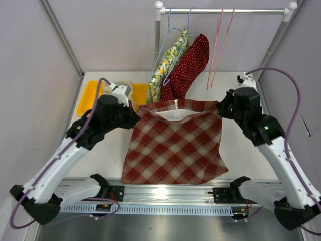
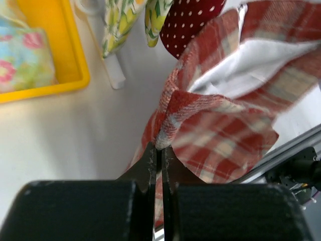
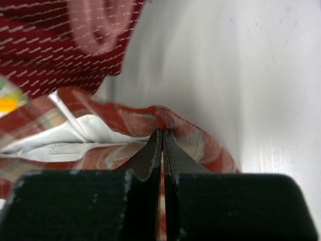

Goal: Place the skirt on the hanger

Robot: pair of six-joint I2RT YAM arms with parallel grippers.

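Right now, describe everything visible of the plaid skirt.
The skirt is red-and-cream plaid, soft woven cloth by its look, with a white lining showing inside the open waist. It is spread wide, waist on the far side, hem toward the arms' bases. The left claw pinches one waist corner, the right claw the other, both shut on the cloth. Whether the hem rests on the table cannot be told.

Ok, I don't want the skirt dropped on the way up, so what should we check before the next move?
1. Left hand shut on a top corner of the skirt: ok.
2. Right hand shut on the opposite corner: ok.
3. Waistband spread open, white lining showing: ok.
4. Empty pink hangers on the rail: ok.
5. Hem off the table: cannot tell.
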